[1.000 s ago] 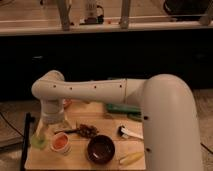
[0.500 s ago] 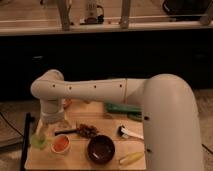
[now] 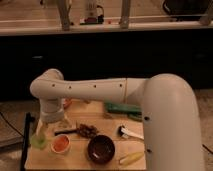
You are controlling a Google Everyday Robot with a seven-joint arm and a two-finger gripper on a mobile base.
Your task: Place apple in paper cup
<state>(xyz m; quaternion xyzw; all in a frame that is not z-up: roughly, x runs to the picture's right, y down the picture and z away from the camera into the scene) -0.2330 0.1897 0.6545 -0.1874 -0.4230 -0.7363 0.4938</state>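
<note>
The apple (image 3: 60, 143) shows as an orange-red round inside the short white paper cup (image 3: 60, 151), which stands at the front left of the wooden table (image 3: 75, 163). My gripper (image 3: 41, 132) hangs from the white arm just left of the cup, over a pale green cup (image 3: 37, 142). Its pale fingers stand open with nothing between them. It is apart from the paper cup and does not touch the apple.
A dark brown bowl (image 3: 101, 149) sits at the front middle, with a yellow banana (image 3: 131, 158) to its right. A brown clustered lump (image 3: 87, 131) and a black stick lie mid-table. A green packet (image 3: 122, 109) lies at the back. My thick forearm spans the right side.
</note>
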